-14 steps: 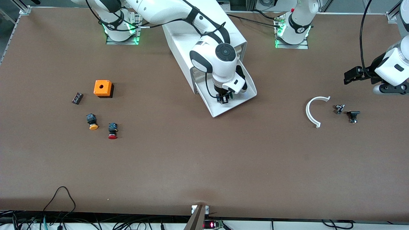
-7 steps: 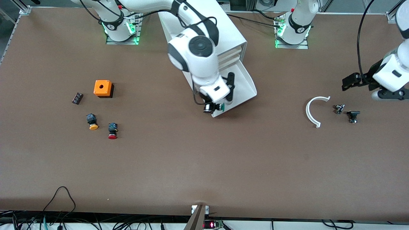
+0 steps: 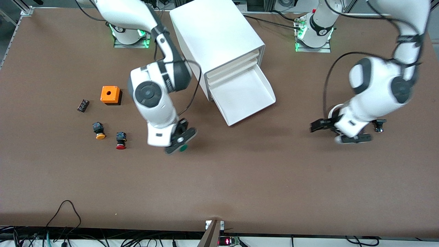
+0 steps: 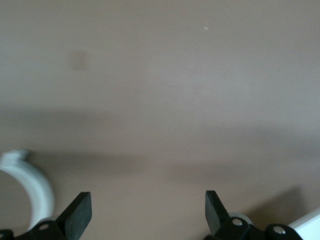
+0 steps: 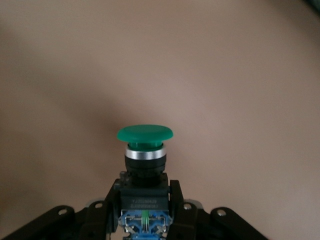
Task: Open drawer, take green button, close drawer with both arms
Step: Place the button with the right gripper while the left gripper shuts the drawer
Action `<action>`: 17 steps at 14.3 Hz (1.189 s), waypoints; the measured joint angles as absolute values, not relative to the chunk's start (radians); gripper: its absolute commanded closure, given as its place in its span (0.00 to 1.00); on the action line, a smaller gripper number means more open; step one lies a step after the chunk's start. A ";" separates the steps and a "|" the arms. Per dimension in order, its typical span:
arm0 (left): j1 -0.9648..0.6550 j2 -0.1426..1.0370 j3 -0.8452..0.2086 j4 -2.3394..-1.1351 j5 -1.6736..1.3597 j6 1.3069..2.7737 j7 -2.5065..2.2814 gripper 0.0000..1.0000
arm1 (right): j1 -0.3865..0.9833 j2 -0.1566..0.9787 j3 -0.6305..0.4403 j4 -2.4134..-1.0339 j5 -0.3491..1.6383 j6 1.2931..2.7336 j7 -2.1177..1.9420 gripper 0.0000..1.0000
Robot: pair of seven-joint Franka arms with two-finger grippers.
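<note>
The white cabinet (image 3: 216,37) stands near the robots' bases with its lowest drawer (image 3: 247,96) pulled out and showing no contents. My right gripper (image 3: 181,145) is shut on the green button (image 3: 184,148), holding it above bare table between the drawer and the red button. In the right wrist view the green cap (image 5: 145,134) points away from the fingers (image 5: 176,192), which clamp its black-blue body. My left gripper (image 3: 313,127) is open and empty over the table at the left arm's end, beside a white curved piece (image 4: 30,185); its fingertips (image 4: 80,212) stand wide apart.
A red-capped button (image 3: 120,140), a yellow-orange-capped button (image 3: 99,131), an orange box (image 3: 110,94) and a small black part (image 3: 82,105) lie toward the right arm's end. A small black part (image 3: 379,124) lies by the left arm's wrist.
My right gripper has carried the green button out of the drawer toward the right arm's end of the table. My left arm has swung in and down over the curved piece.
</note>
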State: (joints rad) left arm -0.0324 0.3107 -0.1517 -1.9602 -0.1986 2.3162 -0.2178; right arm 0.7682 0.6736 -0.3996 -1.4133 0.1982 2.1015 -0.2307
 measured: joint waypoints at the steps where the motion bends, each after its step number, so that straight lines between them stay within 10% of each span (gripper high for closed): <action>1: -0.084 0.352 -0.155 -1.967 -0.199 2.366 -0.294 0.00 | 0.756 0.673 -0.417 -1.476 0.198 2.135 -0.175 0.78; 7: -0.312 0.511 -0.161 -1.967 -0.199 2.455 -0.640 0.00 | 0.720 0.672 -0.446 -1.722 0.199 2.245 0.075 0.64; 9: -0.365 0.524 -0.163 -1.971 -0.199 2.455 -0.729 0.00 | 0.718 0.673 -0.446 -1.782 0.201 2.321 0.093 0.00; 17: -0.382 0.497 -0.361 -2.082 -0.199 2.453 -0.903 0.00 | 0.708 0.576 -0.452 -1.789 0.231 2.301 0.204 0.00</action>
State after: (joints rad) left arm -0.3825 0.4973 -0.3612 -2.0818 -0.1993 2.4534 -0.9031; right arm 0.7081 0.5759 -0.4523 -1.7889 0.2315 2.3008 0.2044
